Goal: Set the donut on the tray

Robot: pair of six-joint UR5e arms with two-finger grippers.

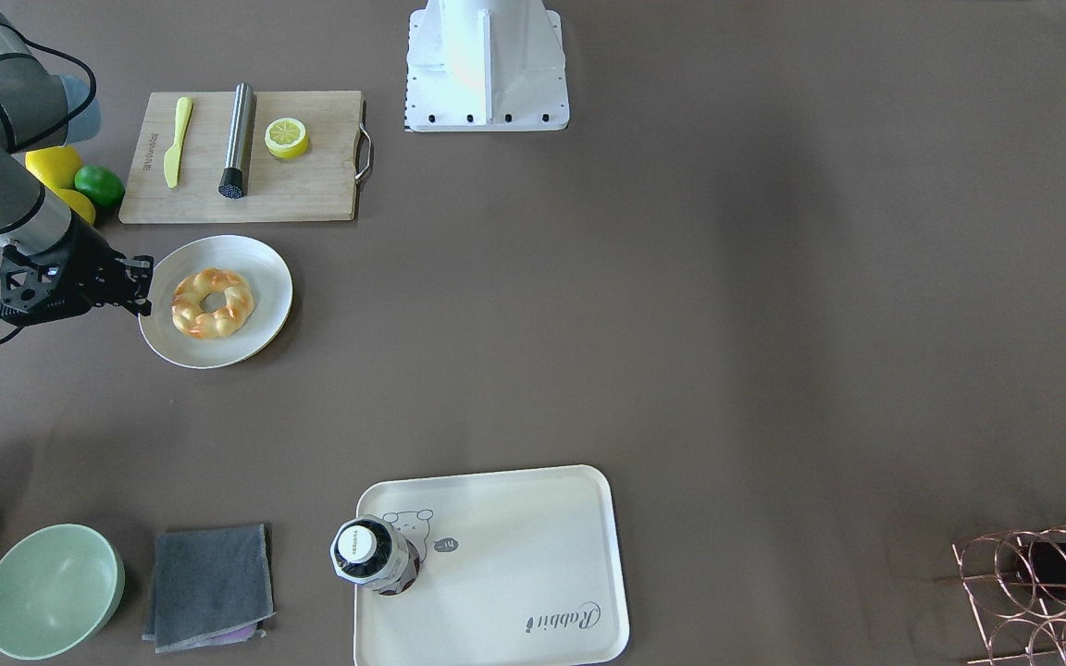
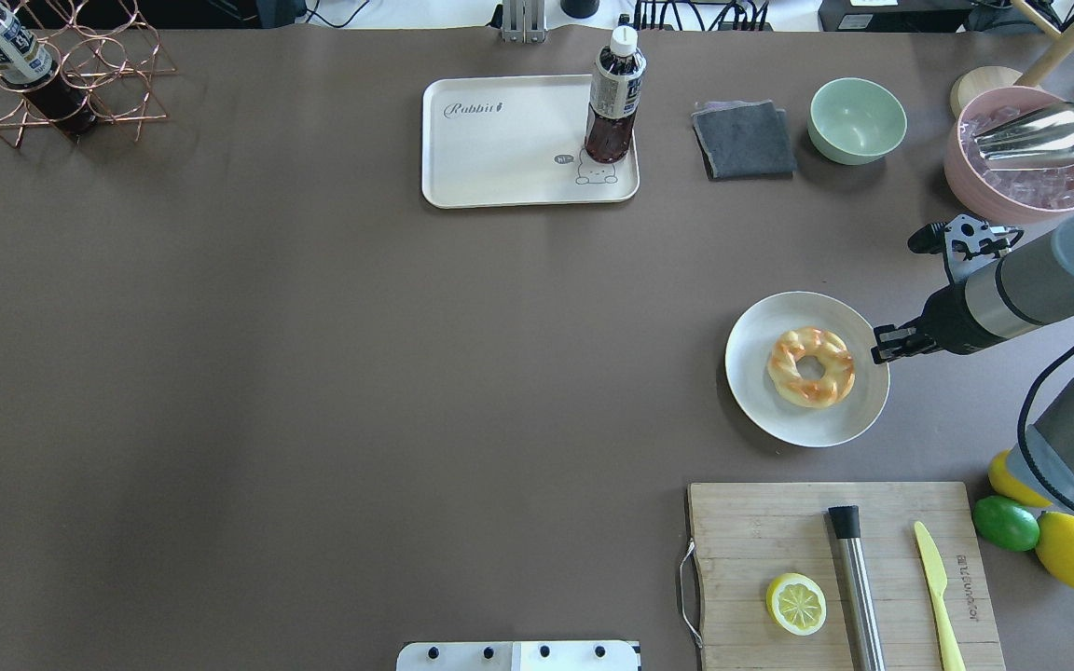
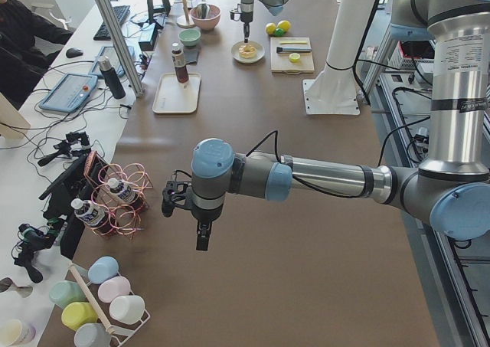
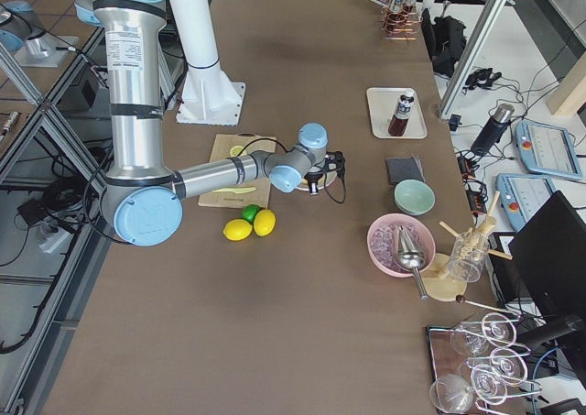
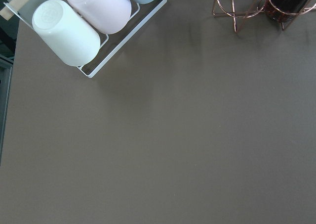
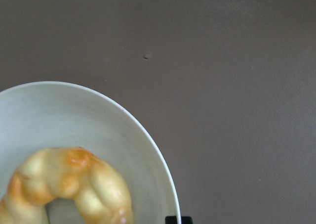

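The brown tabletop (image 2: 313,373) is carrying the cream tray (image 2: 500,158) near its far edge. Well apart from it, the round plate (image 2: 751,391) is holding the donut (image 2: 837,373). The right jaws are closed on the plate's rim. I cannot tell how the left jaws are standing.

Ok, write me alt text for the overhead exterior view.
A braided donut lies on a round plate on the right of the table, with the right hand at the plate's edge. Farther back, the cream tray holds only a bottle at one corner.
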